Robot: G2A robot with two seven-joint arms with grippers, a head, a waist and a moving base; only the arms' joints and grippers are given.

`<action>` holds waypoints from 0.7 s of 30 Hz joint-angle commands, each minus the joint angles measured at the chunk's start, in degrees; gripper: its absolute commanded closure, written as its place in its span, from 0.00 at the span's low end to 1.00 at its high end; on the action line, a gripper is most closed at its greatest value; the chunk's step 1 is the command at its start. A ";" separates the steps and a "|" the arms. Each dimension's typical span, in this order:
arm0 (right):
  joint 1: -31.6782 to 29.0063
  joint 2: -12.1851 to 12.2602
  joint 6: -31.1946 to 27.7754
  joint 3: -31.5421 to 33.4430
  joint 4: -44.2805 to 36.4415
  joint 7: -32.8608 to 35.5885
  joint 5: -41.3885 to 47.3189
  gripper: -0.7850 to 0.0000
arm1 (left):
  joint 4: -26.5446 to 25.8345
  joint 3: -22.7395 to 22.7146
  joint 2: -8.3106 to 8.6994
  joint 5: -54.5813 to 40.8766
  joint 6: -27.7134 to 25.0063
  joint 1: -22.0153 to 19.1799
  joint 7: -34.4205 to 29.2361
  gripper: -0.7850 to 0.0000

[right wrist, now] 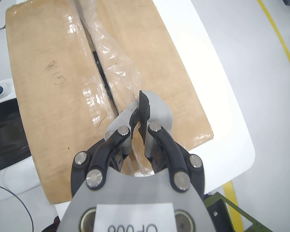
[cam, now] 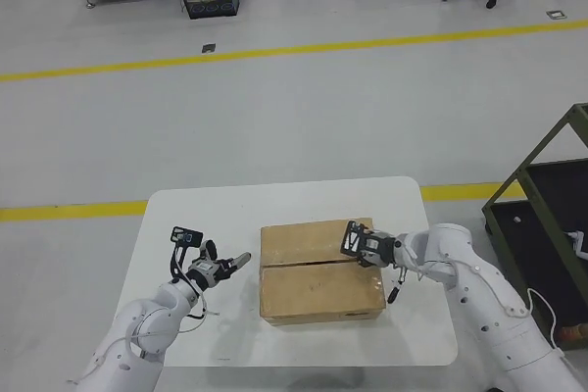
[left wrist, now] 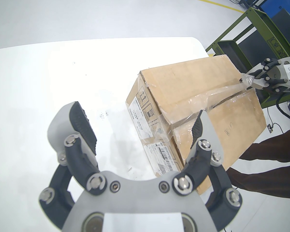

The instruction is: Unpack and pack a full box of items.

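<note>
The cardboard box (cam: 321, 271) stands on the table (cam: 176, 225), and the step in hand seems to be the opening. At one end of the box the right gripper (right wrist: 138, 114) is clamped on the clear tape (right wrist: 106, 49). At the other end the left gripper (left wrist: 140, 112) hangs with fingers apart. The next move probably calls for a steady pull along the seam.
</note>
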 commanded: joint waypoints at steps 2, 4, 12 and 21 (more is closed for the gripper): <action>-1.16 0.36 1.49 1.00 -1.87 3.39 0.68 1.00 | 0.00 0.00 0.00 0.00 0.00 0.00 0.00 0.00; -1.83 0.64 2.32 1.89 -3.12 5.27 1.07 1.00 | 0.00 0.00 0.00 0.00 0.00 0.00 0.00 0.00; -3.09 1.03 2.55 1.10 -6.12 9.63 -0.73 1.00 | 0.00 0.00 0.00 0.00 0.00 0.00 0.00 0.00; -1.88 0.94 2.11 0.13 -4.91 10.62 0.65 1.00 | 0.00 0.00 0.00 0.00 0.00 0.00 0.00 0.00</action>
